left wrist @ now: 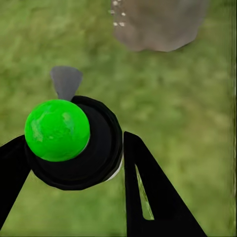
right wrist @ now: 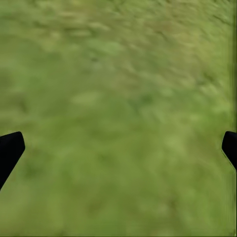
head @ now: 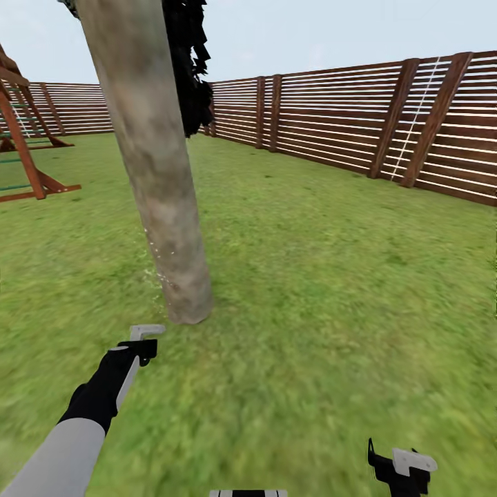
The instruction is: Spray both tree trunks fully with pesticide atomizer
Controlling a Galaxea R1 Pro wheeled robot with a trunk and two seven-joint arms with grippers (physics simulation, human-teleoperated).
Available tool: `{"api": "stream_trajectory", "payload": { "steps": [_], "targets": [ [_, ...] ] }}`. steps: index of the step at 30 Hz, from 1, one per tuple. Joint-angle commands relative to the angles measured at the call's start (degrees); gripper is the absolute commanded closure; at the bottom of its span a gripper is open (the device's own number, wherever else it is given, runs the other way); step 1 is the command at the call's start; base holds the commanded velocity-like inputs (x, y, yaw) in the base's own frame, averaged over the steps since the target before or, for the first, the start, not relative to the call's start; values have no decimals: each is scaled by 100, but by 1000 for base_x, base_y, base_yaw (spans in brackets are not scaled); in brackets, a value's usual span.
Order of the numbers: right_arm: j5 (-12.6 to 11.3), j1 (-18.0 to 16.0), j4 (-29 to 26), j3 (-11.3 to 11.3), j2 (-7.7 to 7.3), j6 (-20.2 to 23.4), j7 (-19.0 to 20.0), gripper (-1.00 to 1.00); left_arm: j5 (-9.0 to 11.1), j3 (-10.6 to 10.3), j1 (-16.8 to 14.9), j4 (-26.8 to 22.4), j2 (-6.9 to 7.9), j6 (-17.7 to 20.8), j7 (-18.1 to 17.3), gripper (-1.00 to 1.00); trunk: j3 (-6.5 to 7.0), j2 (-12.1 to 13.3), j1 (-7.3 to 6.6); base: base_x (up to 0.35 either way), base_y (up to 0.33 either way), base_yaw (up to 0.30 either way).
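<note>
Held item: pesticide atomizer [left wrist: 74, 143], clamped between the two black fingers [left wrist: 153, 192] of my left gripper [left wrist: 74, 163]; its round black body fills the gap between them, one finger against each side. On top sits a bright green ball-shaped cap [left wrist: 57, 130], and a grey nozzle [left wrist: 65, 81] sticks out past the fingertips toward the tree. In the head view the same left gripper [head: 141, 345] hangs low over the lawn [head: 331, 276], the pale nozzle tip aimed at the base of the tree trunk [head: 155, 159], near it but not touching. Trunk: thick, smooth, grey-beige with brownish mottling, leaning slightly, rooted in the grass just ahead of my left arm; small white specks dot its lower left edge. In the left wrist view the trunk base [left wrist: 158, 24] lies beyond the nozzle. Dark foliage [head: 190, 69] hangs behind the trunk. My right gripper [head: 400, 469] sits low at my right, its fingers [right wrist: 10, 150] spread wide apart with bare grass between them, holding nothing. Surroundings: brown slatted fence [head: 345, 117] on the far side and right; wooden play frame [head: 24, 152] at left.
</note>
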Motion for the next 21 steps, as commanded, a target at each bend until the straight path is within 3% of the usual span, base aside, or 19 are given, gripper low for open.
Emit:
{"api": "stream_trajectory", "payload": {
  "steps": [1, 12, 21],
  "targets": [
    [0, -2, 0, 0, 0, 1, 0, -100, -2, 1, -1, 0, 0, 0, 0, 100, 0, 0, 0, 0, -272, 5],
    [0, 0, 0, 0, 0, -2, 0, -100, -7, 7, 0, 0, 9, 0, 8, 100, 0, 0, 0, 0, -272, 238],
    [-1, 0, 0, 0, 0, 0, 4, -100, -10, 12, 6, 6, 9, 0, 8, 100, 0, 0, 0, 183, -209, 14]
  ]
}}
